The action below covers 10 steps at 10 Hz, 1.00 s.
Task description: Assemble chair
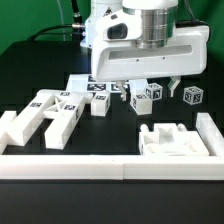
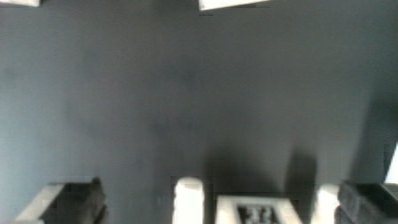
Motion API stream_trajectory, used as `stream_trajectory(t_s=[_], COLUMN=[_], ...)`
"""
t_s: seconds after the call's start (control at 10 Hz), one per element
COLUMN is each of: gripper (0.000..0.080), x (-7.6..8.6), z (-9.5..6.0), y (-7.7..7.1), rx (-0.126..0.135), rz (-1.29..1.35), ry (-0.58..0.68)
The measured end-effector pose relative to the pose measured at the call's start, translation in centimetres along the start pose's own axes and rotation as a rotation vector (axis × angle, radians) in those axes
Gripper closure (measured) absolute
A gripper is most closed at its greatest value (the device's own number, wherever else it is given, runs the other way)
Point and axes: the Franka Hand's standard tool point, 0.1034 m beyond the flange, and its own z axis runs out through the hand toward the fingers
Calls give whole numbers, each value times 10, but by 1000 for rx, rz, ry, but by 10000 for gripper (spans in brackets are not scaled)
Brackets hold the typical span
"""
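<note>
Well off to the exterior view's left of the pincer, and nearer the camera than it, a cluster of chunky white bars lies loose on the dark worktop. Closer to the pincer on that same side, the marker board lies flat.

The pincer hangs with its jaws spread wide and nothing between them. Beyond it, toward the robot's base, sits a pair of small blocks, close together. In the wrist view, bare worktop fills most of the picture. A tagged cube and a plain white piece show at the edge, between the fingertips.

To the exterior view's right of the pincer stands a lone block, apart from the pair. In front of the pincer, toward the camera, the notched plate lies near the border rail.

Nothing looks joined yet, so the chair is only scattered parts.

The main risk is the closeness of the pair. If the pincer comes down over them with jaws this wide, a finger could land on the neighbouring block or shove it aside. It could also trap both blocks at once. A small block caught off-centre may twist as the jaws close. How high the pincer stands above the blocks cannot be told.
</note>
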Motion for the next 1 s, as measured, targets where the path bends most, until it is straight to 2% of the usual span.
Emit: stream_trajectory(t_s=[0.1,0.3,0.4,0.6,0.8,1.0], gripper=[150,150,150,150,150,150], x=[-3,-32,-41,-39,-43,-43], z=[3,13,18,16,19,19], y=[3,1,-1,-3,-5,8], rx=[1,8,14,30,44,19], rz=[2,9,12,9,6,-154], ry=[-32,-176,-245,-387,-543,-675])
